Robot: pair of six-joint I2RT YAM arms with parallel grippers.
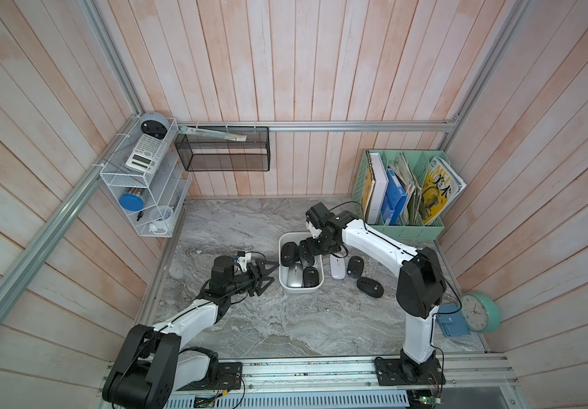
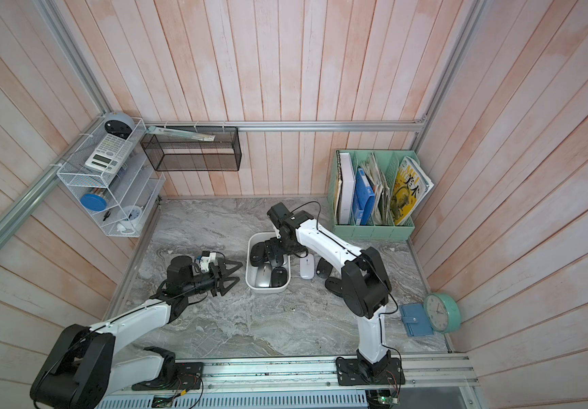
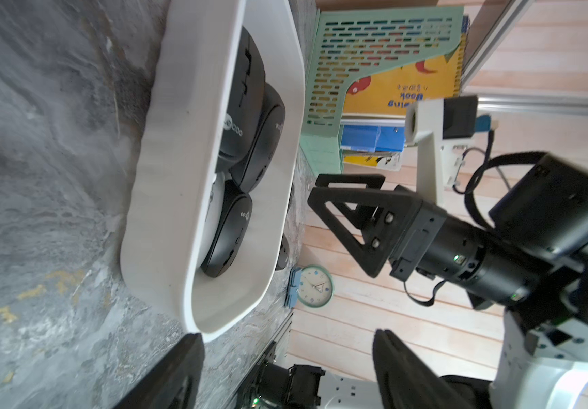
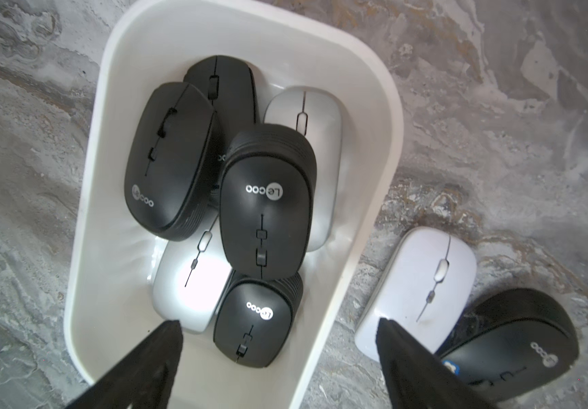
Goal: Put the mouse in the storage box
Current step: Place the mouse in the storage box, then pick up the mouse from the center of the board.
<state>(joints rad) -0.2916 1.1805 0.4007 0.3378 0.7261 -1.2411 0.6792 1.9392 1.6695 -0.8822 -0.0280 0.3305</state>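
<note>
A black mouse (image 4: 267, 202) lies atop the other mice (image 4: 172, 159) inside the storage box (image 4: 87, 226) (six in all). Directly above the box the right end effector (image 4: 279, 323) hovers, wrist bent down, released and empty. Beside the box the left end effector (image 1: 268, 276) reaches level, spread, grasping nothing.

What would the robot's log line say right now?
right gripper: open, above storage box | left gripper: open, beside storage box | white mouse: on table

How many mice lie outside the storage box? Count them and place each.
3. A white mouse lies beside the storage box, a black mouse next to that, and a second black mouse nearer the front. The right arm may hide others.
</note>
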